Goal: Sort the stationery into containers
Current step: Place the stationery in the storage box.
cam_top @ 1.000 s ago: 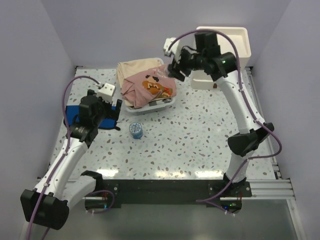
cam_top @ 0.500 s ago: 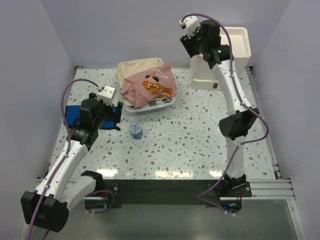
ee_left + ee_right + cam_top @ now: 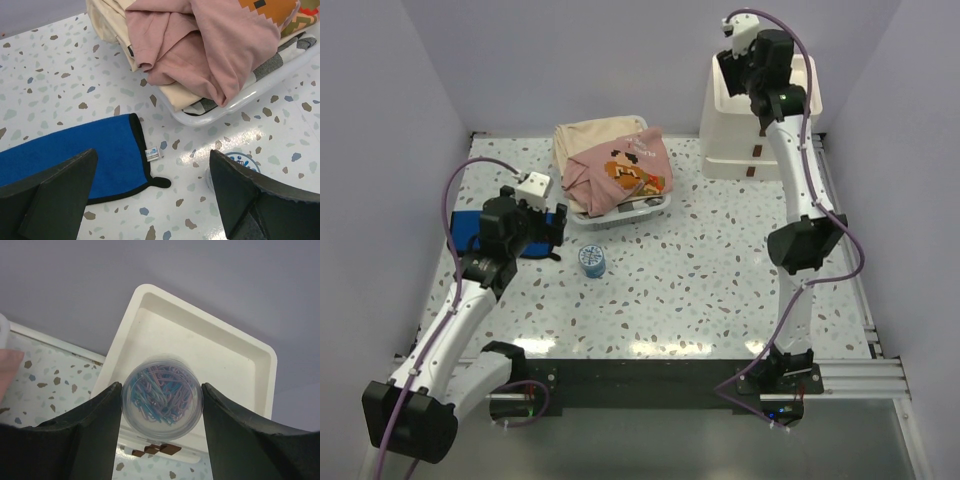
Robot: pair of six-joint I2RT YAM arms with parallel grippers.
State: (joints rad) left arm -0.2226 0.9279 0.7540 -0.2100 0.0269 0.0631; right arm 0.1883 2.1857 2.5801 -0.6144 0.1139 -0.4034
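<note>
Right tool clamps a clear tub of paper clips — held above the tray top of the drawer unit. Left tool gapes wide over the counter, near a round blue tub.

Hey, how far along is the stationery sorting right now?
Nothing looks sorted yet: the tray looks bare. The right hand holds a clear tub of paper clips above it. The blue tub waits on the table, by the open left hand.

Clear glossy plastic cup, matt cream plastic tray
</note>
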